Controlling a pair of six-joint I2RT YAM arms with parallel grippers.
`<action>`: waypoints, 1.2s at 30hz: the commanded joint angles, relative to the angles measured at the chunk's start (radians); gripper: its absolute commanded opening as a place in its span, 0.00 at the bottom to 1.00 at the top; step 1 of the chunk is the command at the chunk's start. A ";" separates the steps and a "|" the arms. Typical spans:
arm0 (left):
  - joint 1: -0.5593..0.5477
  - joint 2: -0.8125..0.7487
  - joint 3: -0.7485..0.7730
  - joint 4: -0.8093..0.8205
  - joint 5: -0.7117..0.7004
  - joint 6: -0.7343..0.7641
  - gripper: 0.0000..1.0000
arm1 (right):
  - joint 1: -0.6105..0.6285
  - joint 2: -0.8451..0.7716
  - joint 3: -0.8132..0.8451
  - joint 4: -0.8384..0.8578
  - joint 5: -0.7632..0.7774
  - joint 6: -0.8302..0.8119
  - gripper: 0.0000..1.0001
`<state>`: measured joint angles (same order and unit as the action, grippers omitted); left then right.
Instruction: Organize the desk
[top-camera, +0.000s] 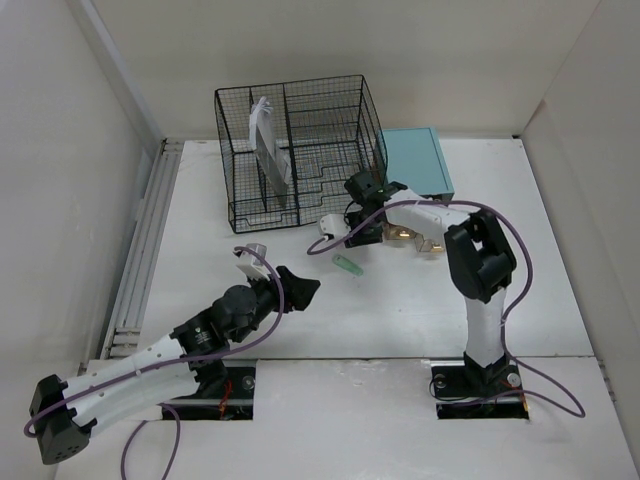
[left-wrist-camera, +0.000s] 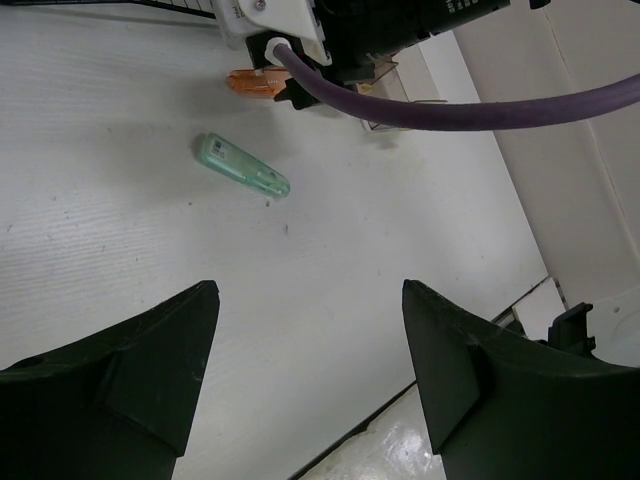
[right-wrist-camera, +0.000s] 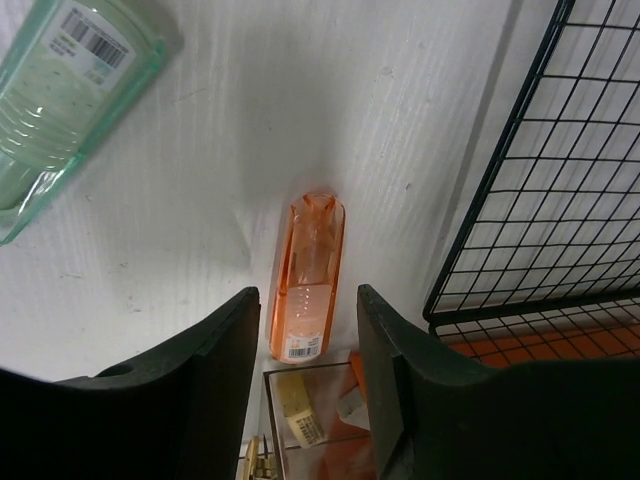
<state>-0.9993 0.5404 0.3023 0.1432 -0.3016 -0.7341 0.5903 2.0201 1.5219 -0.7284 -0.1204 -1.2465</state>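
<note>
My right claw (right-wrist-camera: 308, 296) straddles the slim translucent orange plastic case (right-wrist-camera: 310, 240) on the white bench (right-wrist-camera: 200, 150); whether it grips, I cannot tell. My left claw (left-wrist-camera: 308, 288) hangs wide, empty.

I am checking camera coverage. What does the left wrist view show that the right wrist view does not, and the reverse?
Only the left wrist view: the purple cable and the open left end effector. Only the right wrist view: the barcode labels on the cases. Both: the green case and the orange case, lying apart on the white desk.
</note>
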 joint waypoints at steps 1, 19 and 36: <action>0.004 -0.016 0.000 0.019 0.007 0.019 0.71 | 0.003 0.015 0.049 -0.014 0.045 0.032 0.49; 0.004 -0.043 0.009 0.009 0.025 0.019 0.71 | -0.026 0.131 0.158 -0.249 0.045 -0.011 0.45; 0.004 -0.072 0.000 -0.001 0.035 0.010 0.71 | 0.014 -0.055 0.106 -0.302 -0.195 0.018 0.17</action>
<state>-0.9993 0.4866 0.3023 0.1276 -0.2749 -0.7303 0.5797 2.1002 1.6264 -0.9848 -0.1692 -1.2507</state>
